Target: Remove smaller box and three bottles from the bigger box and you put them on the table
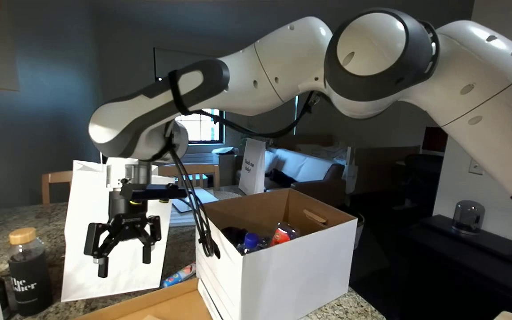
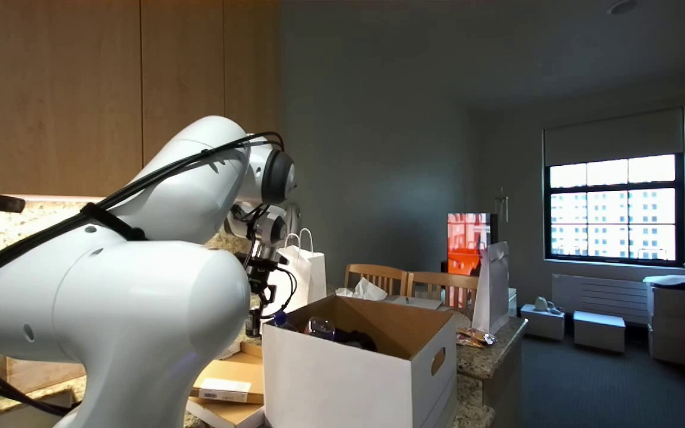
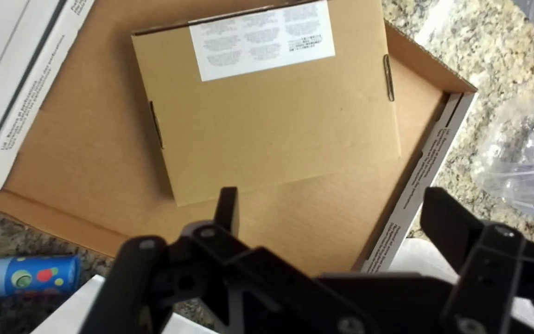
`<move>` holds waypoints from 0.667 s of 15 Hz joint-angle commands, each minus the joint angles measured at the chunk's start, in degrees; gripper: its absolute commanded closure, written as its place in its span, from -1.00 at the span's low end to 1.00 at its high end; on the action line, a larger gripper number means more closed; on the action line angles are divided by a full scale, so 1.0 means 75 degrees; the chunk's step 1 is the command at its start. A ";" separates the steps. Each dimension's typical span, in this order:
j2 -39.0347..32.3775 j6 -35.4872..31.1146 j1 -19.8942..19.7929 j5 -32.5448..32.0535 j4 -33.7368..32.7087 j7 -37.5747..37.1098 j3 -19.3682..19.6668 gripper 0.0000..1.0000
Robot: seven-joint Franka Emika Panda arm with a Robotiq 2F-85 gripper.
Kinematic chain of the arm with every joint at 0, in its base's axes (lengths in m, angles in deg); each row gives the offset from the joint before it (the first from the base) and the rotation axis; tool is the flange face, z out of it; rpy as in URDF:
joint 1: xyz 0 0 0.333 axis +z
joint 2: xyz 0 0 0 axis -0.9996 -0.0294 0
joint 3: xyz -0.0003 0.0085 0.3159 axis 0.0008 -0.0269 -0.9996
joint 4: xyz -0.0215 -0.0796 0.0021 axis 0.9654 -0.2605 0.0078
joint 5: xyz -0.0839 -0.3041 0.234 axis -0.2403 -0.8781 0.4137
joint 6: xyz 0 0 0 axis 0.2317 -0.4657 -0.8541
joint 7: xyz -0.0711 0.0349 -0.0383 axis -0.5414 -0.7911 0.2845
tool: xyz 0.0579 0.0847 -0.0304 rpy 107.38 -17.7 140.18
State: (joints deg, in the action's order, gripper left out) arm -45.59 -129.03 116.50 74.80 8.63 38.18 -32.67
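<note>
The bigger box (image 1: 296, 271) is a white carton with a brown inside, open at the top, in both exterior views. In it show a bottle with a blue cap (image 1: 251, 241) and a clear bottle with a red label (image 1: 284, 234), beside dark items. A third bottle cannot be made out. A smaller brown box (image 3: 267, 116) with a white label lies in a shallow cardboard lid (image 3: 77, 139) beside the bigger box. My gripper (image 1: 125, 262) is open and empty, in the air above the lid; its fingers (image 3: 329, 208) are apart. No tan wood tabletop clearly shows.
A white paper bag (image 1: 122, 276) stands behind the gripper. A dark jar with a wooden lid (image 1: 29, 271) stands nearby. A blue patterned tube (image 3: 26, 276) and a clear plastic bag (image 3: 517, 171) lie near the lid on the speckled stone counter (image 1: 345, 307).
</note>
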 commanded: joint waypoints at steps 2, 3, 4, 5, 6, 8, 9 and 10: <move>0.1214 -0.0175 -0.0527 0.0320 0.1440 -0.0006 -0.0036 -1.00; 0.1501 -0.0153 -0.0692 0.0344 0.1645 0.0290 -0.0104 -1.00; 0.1690 -0.0118 -0.0792 0.0364 0.1766 0.0428 -0.0146 -1.00; 0.1908 0.0035 -0.0847 0.0387 0.1797 0.0672 -0.0172 -1.00; 0.2108 0.0114 -0.0891 0.0367 0.1889 0.0803 -0.0189 -1.00; 0.2588 0.0219 -0.0836 0.0203 0.2116 0.0619 -0.0097 -1.00; 0.2854 0.0129 -0.0787 0.0149 0.2325 0.0229 0.0006 -1.00; 0.3049 0.0068 -0.0803 0.0165 0.2492 0.0100 0.0037 -1.00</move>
State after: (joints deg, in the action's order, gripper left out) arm -29.72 -127.50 110.93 75.79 20.25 41.33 -33.08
